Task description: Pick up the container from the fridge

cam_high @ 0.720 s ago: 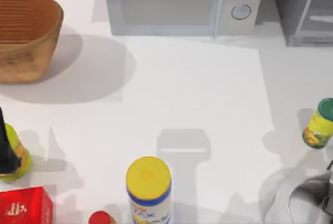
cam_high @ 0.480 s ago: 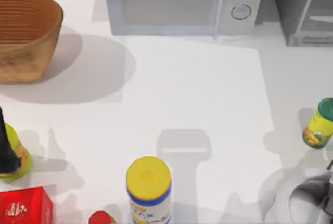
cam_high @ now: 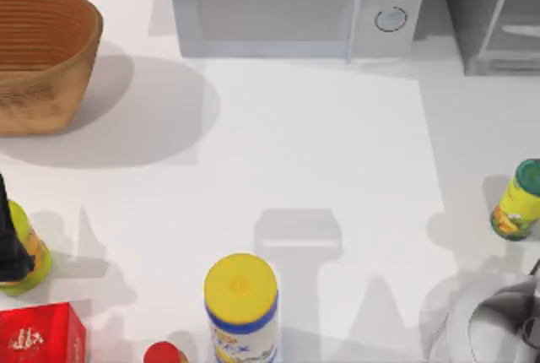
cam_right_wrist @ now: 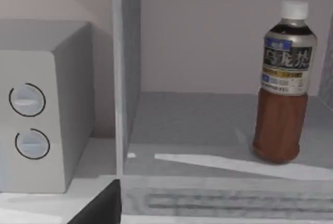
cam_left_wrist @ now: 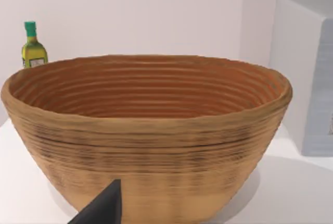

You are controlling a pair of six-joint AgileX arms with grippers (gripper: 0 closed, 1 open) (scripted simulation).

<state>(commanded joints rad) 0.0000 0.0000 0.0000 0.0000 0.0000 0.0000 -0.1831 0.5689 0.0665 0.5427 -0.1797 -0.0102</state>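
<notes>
The white-capped brown container [cam_right_wrist: 283, 86] stands upright inside the grey fridge [cam_right_wrist: 208, 109].

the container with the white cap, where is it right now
The container stands upright inside the fridge at the table's far right corner, beside the microwave, seen in the right wrist view.

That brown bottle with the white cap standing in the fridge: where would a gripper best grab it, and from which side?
Probably around the straight brown body of the bottle, below the label, coming in level through the fridge's open front. It stands upright on the fridge floor with a wall behind, so the front looks like the free way in. The narrow white cap gives less to hold.
</notes>
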